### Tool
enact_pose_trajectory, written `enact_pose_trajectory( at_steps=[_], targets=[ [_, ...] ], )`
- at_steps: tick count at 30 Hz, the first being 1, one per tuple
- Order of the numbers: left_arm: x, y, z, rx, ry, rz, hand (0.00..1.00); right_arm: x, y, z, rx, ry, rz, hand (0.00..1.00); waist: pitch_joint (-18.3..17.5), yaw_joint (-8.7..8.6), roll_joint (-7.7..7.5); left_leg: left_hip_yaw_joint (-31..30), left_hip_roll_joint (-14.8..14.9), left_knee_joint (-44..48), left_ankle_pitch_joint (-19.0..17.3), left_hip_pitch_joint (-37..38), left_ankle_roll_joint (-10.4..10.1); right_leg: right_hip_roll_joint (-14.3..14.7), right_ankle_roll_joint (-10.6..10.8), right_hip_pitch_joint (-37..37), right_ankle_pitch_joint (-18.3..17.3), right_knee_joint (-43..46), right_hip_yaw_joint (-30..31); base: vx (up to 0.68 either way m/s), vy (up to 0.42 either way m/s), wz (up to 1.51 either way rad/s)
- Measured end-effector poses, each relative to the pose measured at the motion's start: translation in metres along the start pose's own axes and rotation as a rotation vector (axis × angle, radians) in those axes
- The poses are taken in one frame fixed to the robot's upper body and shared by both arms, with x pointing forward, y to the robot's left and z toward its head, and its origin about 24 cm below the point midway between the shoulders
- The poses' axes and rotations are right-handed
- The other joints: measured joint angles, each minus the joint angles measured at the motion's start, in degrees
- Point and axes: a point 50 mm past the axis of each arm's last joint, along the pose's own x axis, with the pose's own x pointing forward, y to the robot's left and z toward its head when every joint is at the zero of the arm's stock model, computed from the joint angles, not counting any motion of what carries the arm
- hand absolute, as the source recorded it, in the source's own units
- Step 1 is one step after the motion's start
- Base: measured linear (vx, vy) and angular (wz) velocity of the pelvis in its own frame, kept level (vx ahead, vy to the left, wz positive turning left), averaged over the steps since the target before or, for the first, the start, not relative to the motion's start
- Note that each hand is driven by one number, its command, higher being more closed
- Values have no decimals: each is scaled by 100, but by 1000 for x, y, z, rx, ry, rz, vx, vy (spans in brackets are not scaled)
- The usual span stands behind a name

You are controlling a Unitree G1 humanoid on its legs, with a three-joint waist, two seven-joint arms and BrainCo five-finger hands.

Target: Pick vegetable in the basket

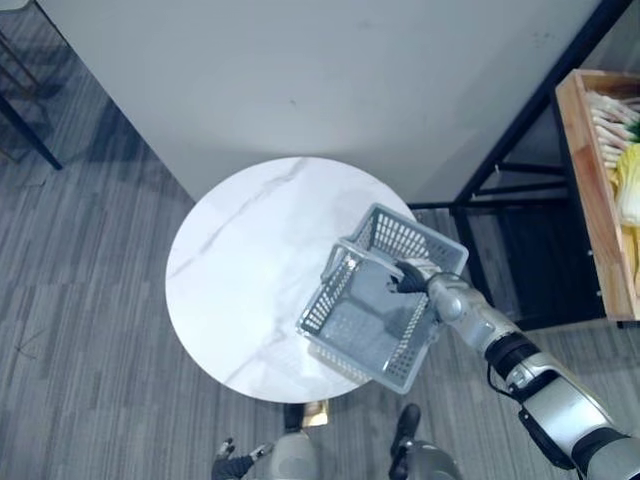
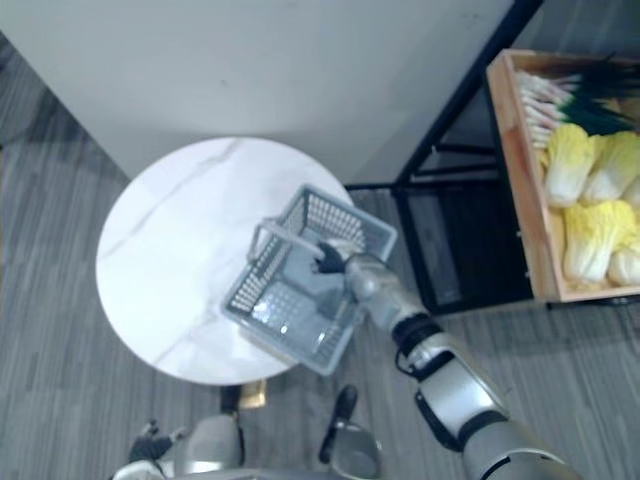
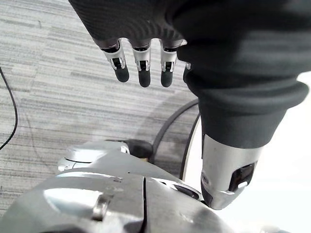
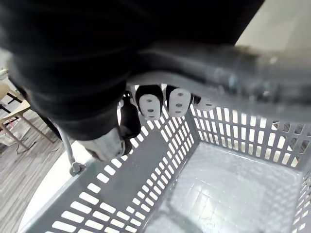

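- Vegetables (image 1: 626, 185), left eye view: I see them lying in a wooden crate (image 1: 590, 200) at the far right of the scene, well apart from the basket (image 1: 360, 330).
- Same view: the grey slotted basket hangs tilted over the near right edge of the round white marble desk (image 1: 240, 270) and partly overhangs it. I cannot tell whether any corner touches the top. The right robot hand (image 1: 410, 278) reaches in from the lower right and sits on the basket's handle (image 1: 370, 252). The left robot hand (image 1: 235, 463) shows low at the bottom edge, over the grey striped floor (image 1: 80, 300).
- Right eye view: the crate's load reads clearer here. Pale yellow cabbages (image 2: 590, 170) lie side by side, and white-stalked greens (image 2: 540, 100) with dark tops lie at the far end. A black rack (image 2: 455, 150) stands between the crate and the desk.
- Left wrist view: the left robot hand's fingers (image 3: 142, 58) hang straight and relaxed above the floor. I log this hand as open and holding nothing.
- Right wrist view: the right robot hand's fingertips (image 4: 180, 102) are curled round the grey handle bar, so I log it as gripping the basket by the handle. The basket's slotted walls and mesh floor lie directly beyond the fingers.
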Motion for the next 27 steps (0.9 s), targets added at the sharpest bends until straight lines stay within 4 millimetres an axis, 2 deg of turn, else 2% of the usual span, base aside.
enact_pose_trajectory(
  at_steps=[7,9,10,11,15,17,20,23,27],
  targets=[
    [3,6,9,44,-20,2,0,-5,10,25,-65,-122,83,100,-81,-43,-168,256,37,-2,-8,161,-10,53,-21,-12,40,0,262,14,-3,-16],
    [3,6,9,48,-18,-1,0,-8,2,33,-90,-169,59,100,-110,-56,-209,357,38,-2,-18,229,-24,67,-26,-11,91,-25,375,-16,7,-41],
    [3,15,2,108,16,12,0,-23,-16,46,-152,-272,-8,100,-348,-239,-369,552,46,-3,-21,303,-28,107,-40,-41,197,-102,584,-46,-1,-61],
    [2,18,-4,123,37,17,0,-29,-14,44,-167,-292,-1,100,-543,-246,-390,623,58,-4,-39,310,-53,127,-35,-91,205,-101,666,-43,-9,-51],
    [0,22,-12,136,68,21,0,-38,-15,41,-197,-308,5,100,-778,-374,-379,681,98,-16,-36,328,-59,174,-39,-117,219,-89,734,-7,-16,-12],
    [-1,23,-15,139,74,23,0,-46,-24,40,-243,-339,-11,100,-857,-365,-358,792,148,-21,-44,405,-71,239,-68,-118,242,-90,840,8,-25,-24],
    [-3,22,-20,183,87,11,0,-58,-37,37,-300,-370,-30,100,-1032,-437,-267,873,211,-21,-44,447,-74,312,-81,-123,251,-91,901,23,-27,-15],
    [-5,21,-24,196,97,3,0,-62,-41,31,-300,-367,-28,100,-1137,-509,-172,926,241,-32,-48,483,-79,351,-81,-121,251,-91,954,15,-18,-11],
    [-6,17,-28,212,108,-14,0,-71,-46,13,-336,-314,-19,100,-1213,-516,-43,922,232,-21,-45,490,-79,347,-82,-116,251,-93,955,0,0,0]
  ],
)
